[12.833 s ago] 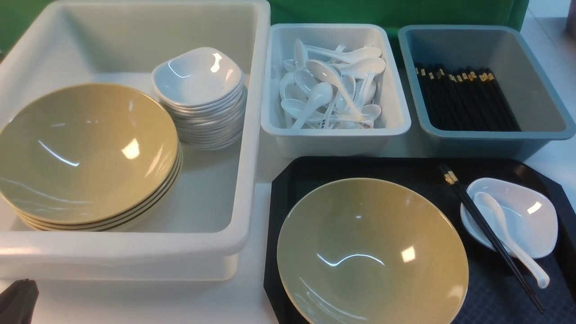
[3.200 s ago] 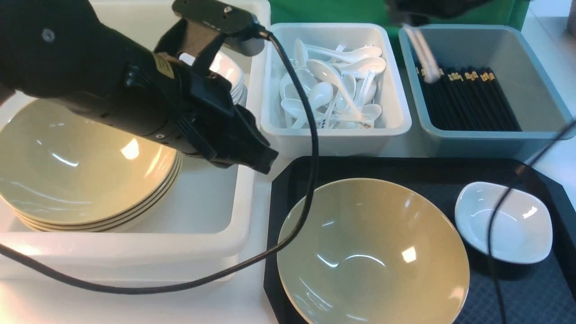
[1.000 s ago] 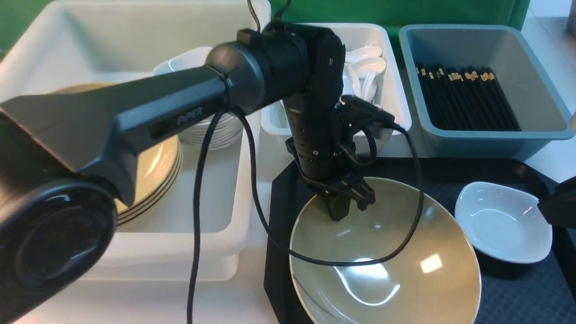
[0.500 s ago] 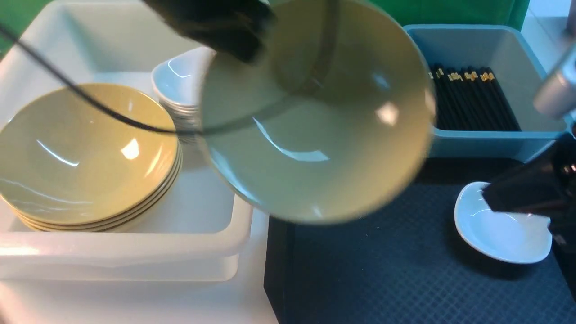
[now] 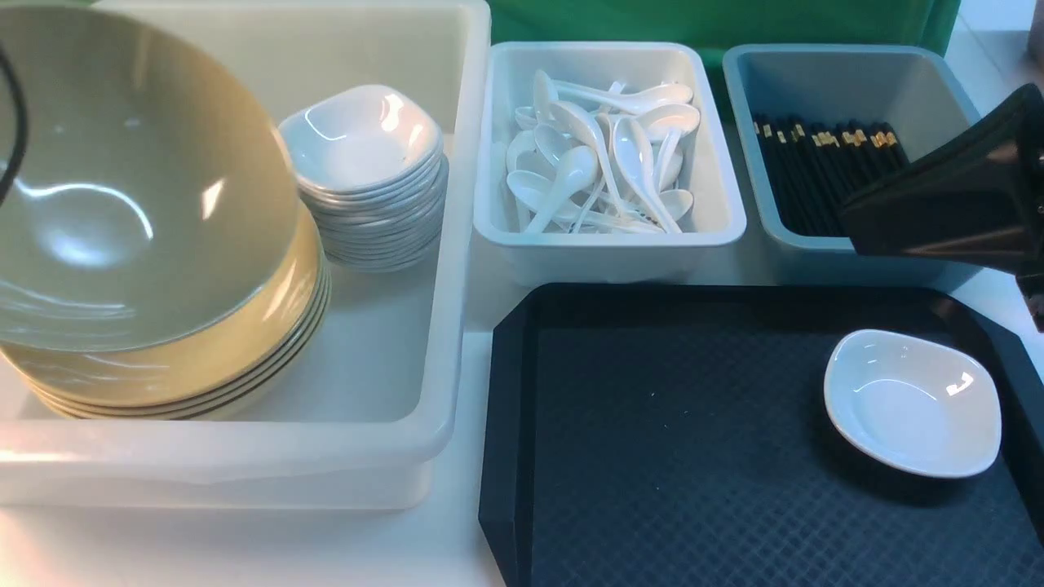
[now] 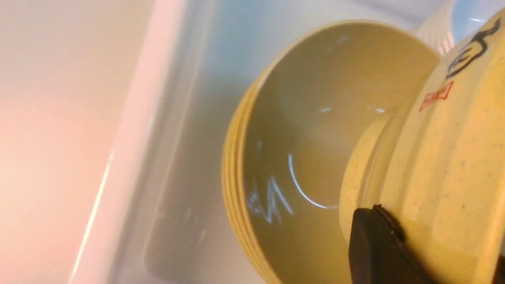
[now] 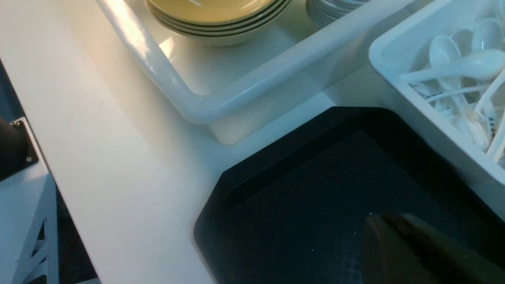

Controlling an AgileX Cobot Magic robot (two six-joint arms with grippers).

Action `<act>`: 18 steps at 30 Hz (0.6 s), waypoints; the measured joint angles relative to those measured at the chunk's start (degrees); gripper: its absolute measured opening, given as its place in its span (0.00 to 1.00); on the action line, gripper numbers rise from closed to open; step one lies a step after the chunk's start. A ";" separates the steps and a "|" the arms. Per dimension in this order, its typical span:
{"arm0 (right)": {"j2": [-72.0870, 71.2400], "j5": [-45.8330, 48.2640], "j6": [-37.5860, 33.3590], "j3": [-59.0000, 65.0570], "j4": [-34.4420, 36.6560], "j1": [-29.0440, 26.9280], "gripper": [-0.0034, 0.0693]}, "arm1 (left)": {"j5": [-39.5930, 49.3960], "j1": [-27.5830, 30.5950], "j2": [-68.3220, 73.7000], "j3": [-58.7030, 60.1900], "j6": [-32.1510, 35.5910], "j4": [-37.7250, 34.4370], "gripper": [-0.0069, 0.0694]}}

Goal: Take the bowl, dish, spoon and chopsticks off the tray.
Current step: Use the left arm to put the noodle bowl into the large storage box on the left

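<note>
White bench (image 5: 245,546) carries everything. Big white tub (image 5: 457,244) on robot's left, black tray (image 5: 652,456) on robot's right, near edge. Yellow bowl (image 5: 122,204) is off the tray: tilted, inside facing the front camera, over the stack of yellow bowls (image 5: 204,367) in the big tub, lower edge in or on the stack, can't tell contact. Grey-blue tub (image 5: 824,81) behind tray on the right, holds a row of black chopsticks (image 5: 816,179). Small white tub (image 5: 603,253) between the two other tubs, full of white spoons (image 5: 603,163). Pile of white dishes (image 5: 367,163) in big tub beside the bowl stack. One white dish (image 5: 909,399) sits flat on the tray's right side. Left tool (image 6: 388,252) clenched on the bowl's rim, black pad (image 6: 375,240) pressed on its outer wall. Right tool (image 7: 388,236) clenched, above the tray floor.
</note>
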 joint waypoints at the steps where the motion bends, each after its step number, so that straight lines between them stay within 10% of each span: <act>1: 0.00 0.05 0.01 0.00 0.00 0.00 0.09 | -1.49 0.34 0.58 0.96 0.51 -0.28 0.10; 12: 0.00 0.63 -0.26 0.00 0.00 0.00 0.09 | -9.70 0.51 11.57 4.97 3.27 -2.42 0.18; 18: 0.00 0.63 -0.24 0.00 0.00 0.00 0.10 | -10.54 0.51 15.08 4.97 4.60 -1.44 0.40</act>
